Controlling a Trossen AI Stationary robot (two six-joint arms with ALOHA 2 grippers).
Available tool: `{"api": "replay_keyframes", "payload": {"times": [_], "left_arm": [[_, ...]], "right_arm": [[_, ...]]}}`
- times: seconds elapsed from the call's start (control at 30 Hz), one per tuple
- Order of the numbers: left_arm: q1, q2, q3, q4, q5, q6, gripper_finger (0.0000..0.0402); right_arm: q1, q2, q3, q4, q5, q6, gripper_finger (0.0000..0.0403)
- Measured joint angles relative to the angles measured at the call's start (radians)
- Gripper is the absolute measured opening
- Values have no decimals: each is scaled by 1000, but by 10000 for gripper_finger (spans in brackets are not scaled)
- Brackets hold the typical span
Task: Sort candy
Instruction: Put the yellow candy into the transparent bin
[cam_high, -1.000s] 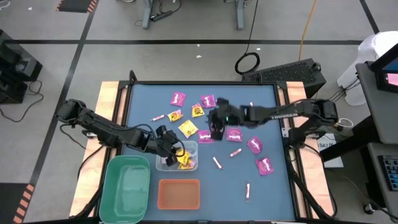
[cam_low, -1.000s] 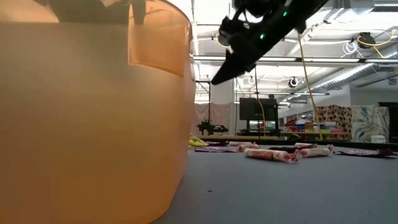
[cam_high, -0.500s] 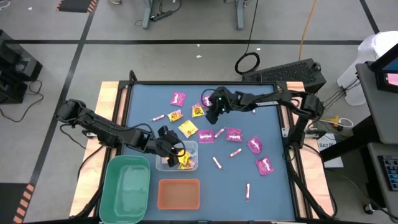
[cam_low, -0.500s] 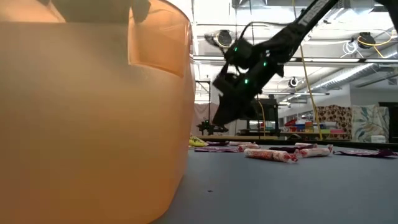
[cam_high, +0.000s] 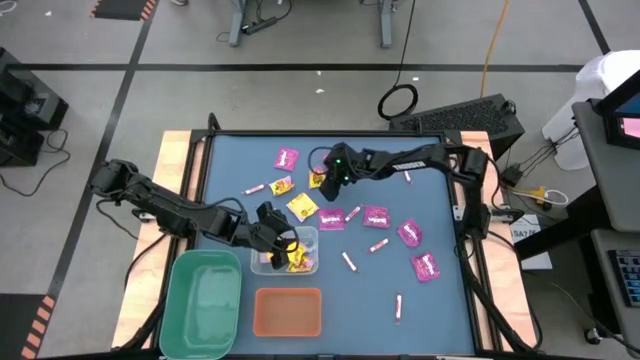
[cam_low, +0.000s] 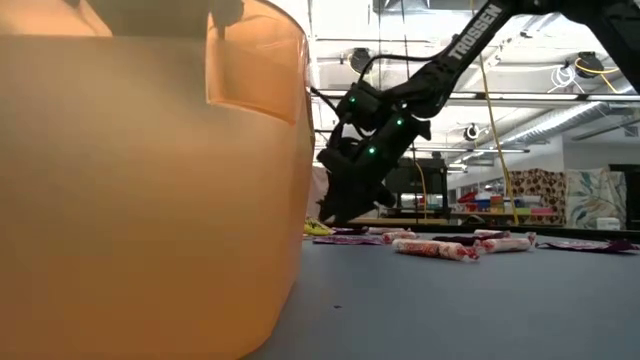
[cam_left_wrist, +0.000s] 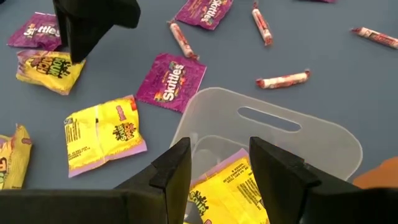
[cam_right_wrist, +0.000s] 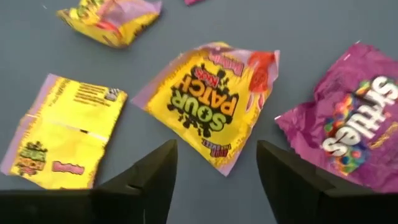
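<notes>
A: Where is your right gripper (cam_right_wrist: 214, 180) now?

B: Low over the far middle of the table (cam_high: 430, 300). Its fingers (cam_right_wrist: 146, 177) are spread wide with nothing between them, and a yellow packet (cam_right_wrist: 208, 106) lies flat just ahead of the gap. Look to one side of it and you see a magenta packet (cam_right_wrist: 348, 124); to the other side lie two more yellow packets (cam_right_wrist: 62, 134), one flat and one crumpled farther on.

A: And your left gripper (cam_left_wrist: 217, 168)?

B: It hangs over the clear bin (cam_left_wrist: 298, 134), partly open, gripping nothing. Right under its fingers (cam_left_wrist: 177, 171) a yellow packet (cam_left_wrist: 227, 196) lies inside that bin. Just past the bin's rim you have a magenta packet (cam_left_wrist: 171, 81) and a yellow one (cam_left_wrist: 102, 134) on the table, with pink-and-white sticks (cam_left_wrist: 283, 79) scattered beyond.

A: What else lies around?

B: Beside the clear bin sit the green bin (cam_high: 205, 300) and the orange bin (cam_high: 288, 312), both toward the near edge. On the right half of the table, well away from your right gripper, you see more magenta packets (cam_high: 410, 233) and a few sticks (cam_high: 398, 306).
</notes>
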Motion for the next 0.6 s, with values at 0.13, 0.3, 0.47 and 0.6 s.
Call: {"api": "replay_keyframes", "payload": {"times": [0.13,0.3,0.47,0.6], "left_arm": [[0,0,0,-1,0,18,169],[0,0,0,-1,0,19,169],[0,0,0,-1,0,19,169],[0,0,0,-1,0,25,169]], "right_arm": [[0,1,1,0,11,-5,211],[9,1,1,-4,34,-4,192],[32,1,1,-20,74,9,158],[40,1,1,-21,102,21,140]]}}
